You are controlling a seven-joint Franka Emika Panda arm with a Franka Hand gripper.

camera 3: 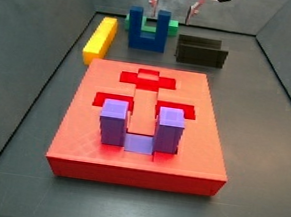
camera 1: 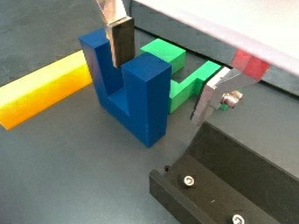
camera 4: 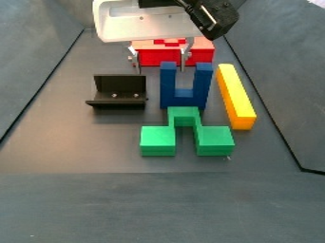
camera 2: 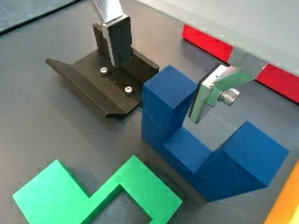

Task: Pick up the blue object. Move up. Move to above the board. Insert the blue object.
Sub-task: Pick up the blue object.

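Blue object sits on the floor between fixture and yellow bar, green block just beside it, well apart from the board. Your gripper straddles it, jaws wide, one finger by a prong, not clamped, holding nothing. Pick, lift, transfer, insert all remain

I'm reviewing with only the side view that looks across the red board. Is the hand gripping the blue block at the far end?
Observer: No. In a wrist view the hand is open. Its fingers straddle one prong of the blue block, and the outer finger stands clear of it.
Operator: Is anything hidden behind the block?
Observer: A green block lies flat right beside it. I cannot tell if they touch.
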